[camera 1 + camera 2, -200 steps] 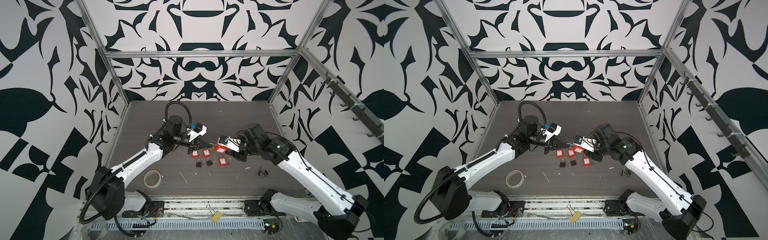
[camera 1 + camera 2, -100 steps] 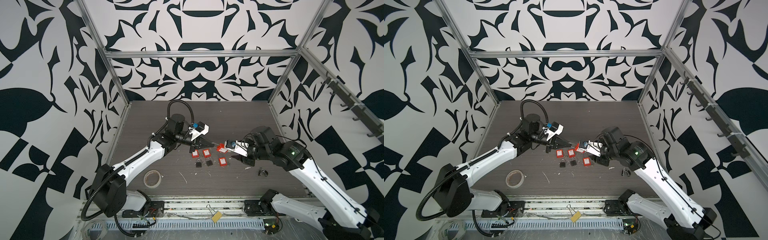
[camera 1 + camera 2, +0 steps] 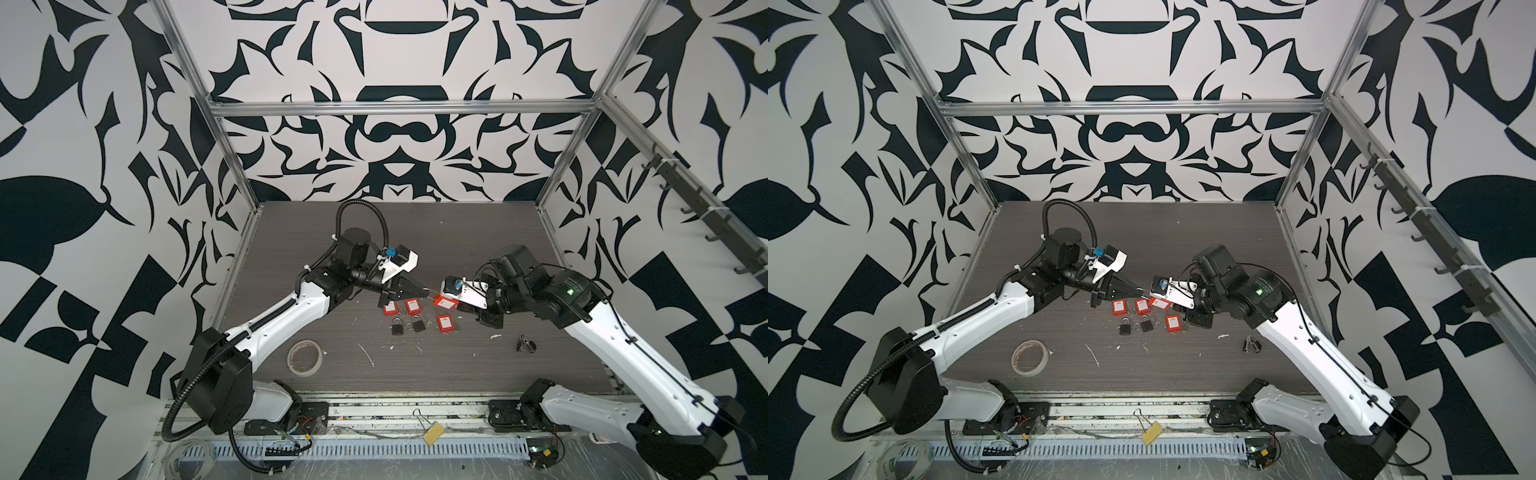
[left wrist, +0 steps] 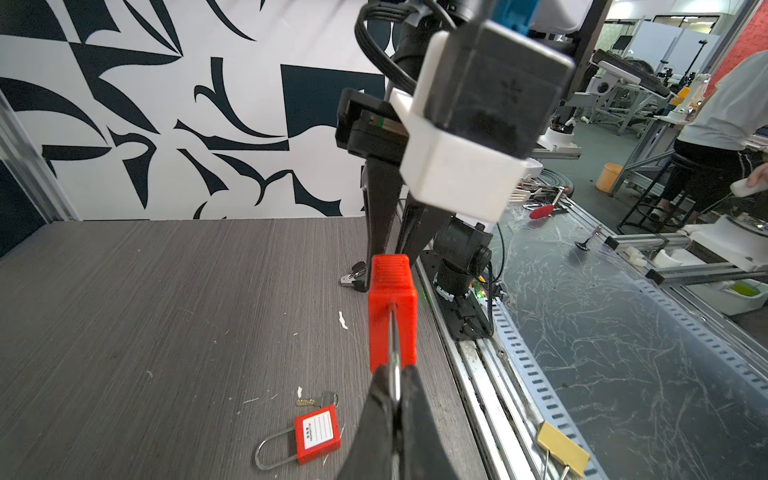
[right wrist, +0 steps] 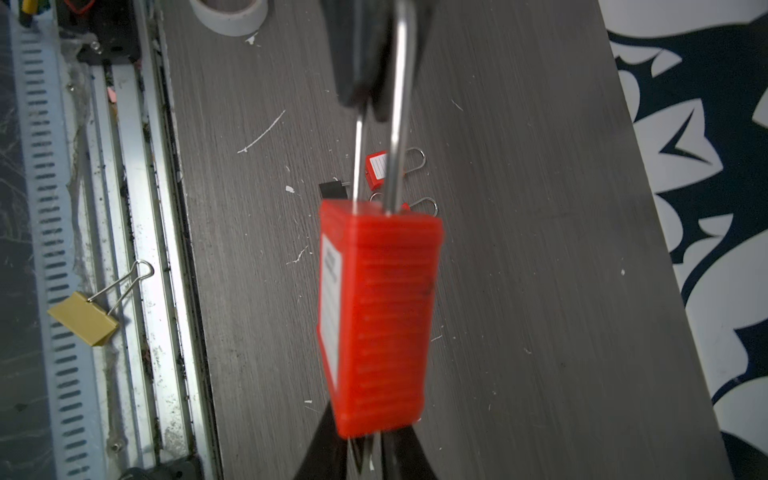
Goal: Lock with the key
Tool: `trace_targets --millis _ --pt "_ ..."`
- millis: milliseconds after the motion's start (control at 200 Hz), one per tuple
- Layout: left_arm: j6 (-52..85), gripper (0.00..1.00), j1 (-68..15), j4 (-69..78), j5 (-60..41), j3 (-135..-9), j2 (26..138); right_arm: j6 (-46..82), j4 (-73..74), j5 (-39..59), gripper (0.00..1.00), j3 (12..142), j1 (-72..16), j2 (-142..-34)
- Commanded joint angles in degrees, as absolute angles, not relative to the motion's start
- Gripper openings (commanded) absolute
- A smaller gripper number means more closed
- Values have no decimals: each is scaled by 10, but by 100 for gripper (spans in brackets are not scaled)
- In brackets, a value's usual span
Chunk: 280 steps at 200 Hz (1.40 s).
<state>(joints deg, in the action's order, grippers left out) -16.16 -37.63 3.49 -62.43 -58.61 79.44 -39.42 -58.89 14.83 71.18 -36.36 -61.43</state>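
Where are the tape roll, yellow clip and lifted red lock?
tape roll (image 3: 305, 372): a top view, near rim.
yellow binder clip (image 5: 83, 318): right wrist view, yellow body.
red padlock (image 4: 401, 291): left wrist view, red body.

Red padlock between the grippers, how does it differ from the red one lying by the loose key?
The held padlock is off the table, its shackle pinched in the left gripper; the lying padlock rests flat, untouched. The held padlock is edge-on to the left wrist camera; the lying padlock shows its white label upward. Both are red with steel shackles.

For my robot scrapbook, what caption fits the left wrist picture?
Left arm's jaws pinch the steel shackle of a red plastic padlock over a grey wood-grain table.
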Motion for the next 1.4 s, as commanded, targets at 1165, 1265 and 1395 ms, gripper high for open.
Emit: trace_targets --millis 1165,1265,1395 --pt "-413 0 -374 -161 -578 -668 794 -446 -715 312 0 656 -293 -621" --pt "-414 0 -373 -179 -580 -677 801 -462 -680 240 0 648 -293 -615" --pt "-396 0 -373 -178 -586 -684 811 -457 -620 220 0 627 -293 -581"
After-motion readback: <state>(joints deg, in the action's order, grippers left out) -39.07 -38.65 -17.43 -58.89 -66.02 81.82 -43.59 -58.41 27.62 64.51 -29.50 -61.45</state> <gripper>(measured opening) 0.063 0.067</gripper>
